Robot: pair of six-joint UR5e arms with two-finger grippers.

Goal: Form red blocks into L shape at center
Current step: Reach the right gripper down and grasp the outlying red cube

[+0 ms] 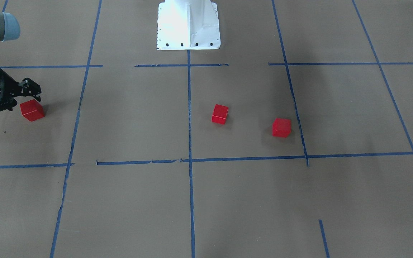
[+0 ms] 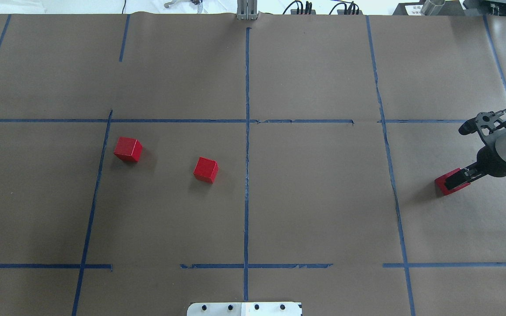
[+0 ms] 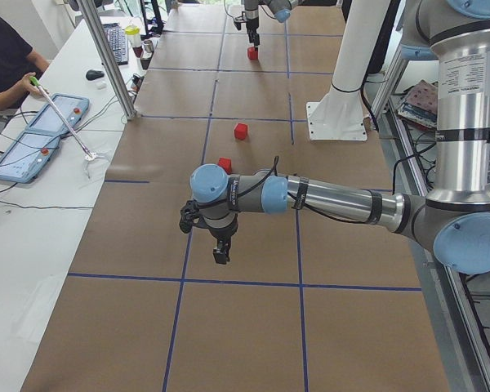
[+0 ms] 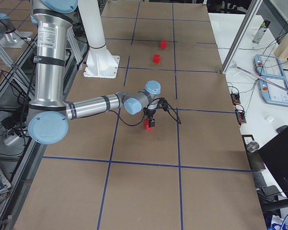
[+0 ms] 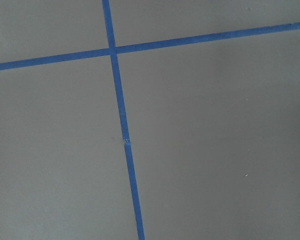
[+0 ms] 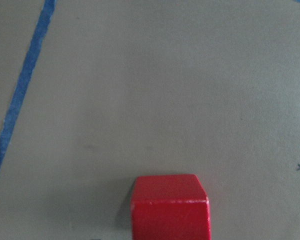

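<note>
Three red blocks lie on the brown paper. Two sit left of the long blue centre line (image 2: pixel 247 175): one (image 2: pixel 206 170) close to it, one (image 2: pixel 128 149) farther left beside another tape line. They also show in the front view, the first block (image 1: pixel 220 114) and the second (image 1: pixel 281 128). The third block (image 2: pixel 446 184) rests far right, under my right gripper (image 2: pixel 460 177). That gripper looks open, its fingertips just over the block's top (image 1: pixel 32 110). The right wrist view shows this block (image 6: pixel 170 207) at its bottom edge. My left gripper (image 3: pixel 220 253) hangs over bare paper; I cannot tell its state.
The white robot base (image 1: pixel 188 25) stands at the table's robot side on the centre line. Blue tape lines split the paper into squares. The left wrist view shows only a tape crossing (image 5: pixel 113 50). An operator's desk with tablets (image 3: pixel 33 143) lies beyond the table's far edge.
</note>
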